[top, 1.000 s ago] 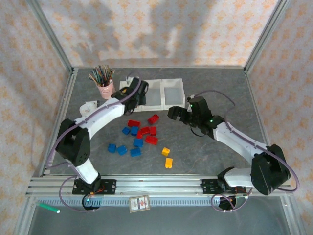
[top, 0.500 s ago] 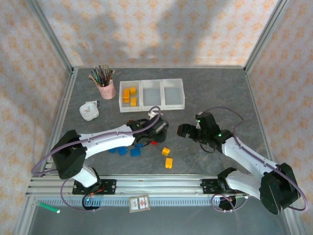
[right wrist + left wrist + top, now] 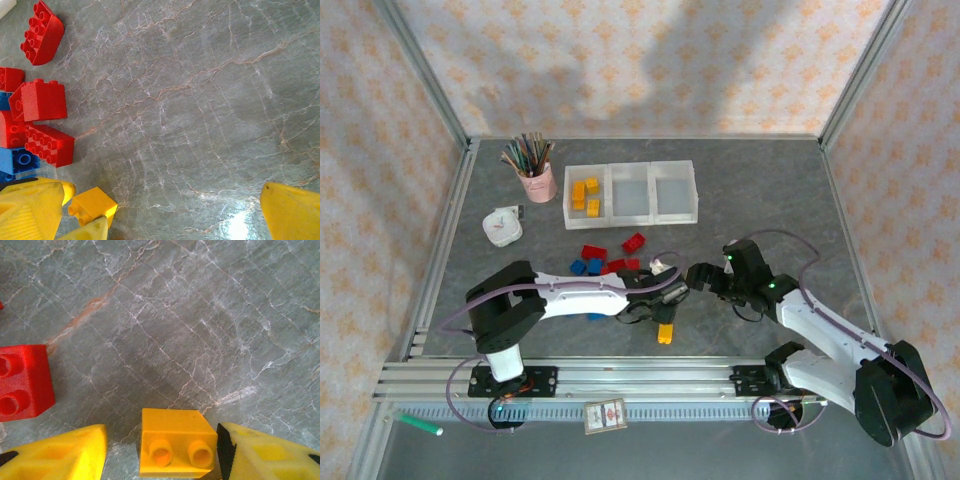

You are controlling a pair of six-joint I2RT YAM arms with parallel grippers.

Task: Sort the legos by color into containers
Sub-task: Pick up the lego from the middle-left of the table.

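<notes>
Jaws of left gripper [image 3: 161,436] apart, straddling a yellow lego [image 3: 176,442] sitting on the table [image 3: 200,315]. Right finger is just beside it, left finger stands off with a gap, so no clamp. Red lego [image 3: 22,382] lies to its left.

Top view, left to right:
- Pink cup [image 3: 536,183] of pencils at back left, white object [image 3: 503,225] near it.
- Containers [image 3: 632,224] in a row at the back; the leftmost bin holds the binned yellow legos [image 3: 585,195].
- Red and blue legos [image 3: 603,264] clustered on the table in front of the containers, apart from them.
- Left arm reaches low across the cluster, its gripper just right of it.
- Second yellow lego [image 3: 665,334] near the front, loose.
- Right gripper [image 3: 700,275] just right of the left one, low over bare table, jaws wide apart, nothing between them.
</notes>
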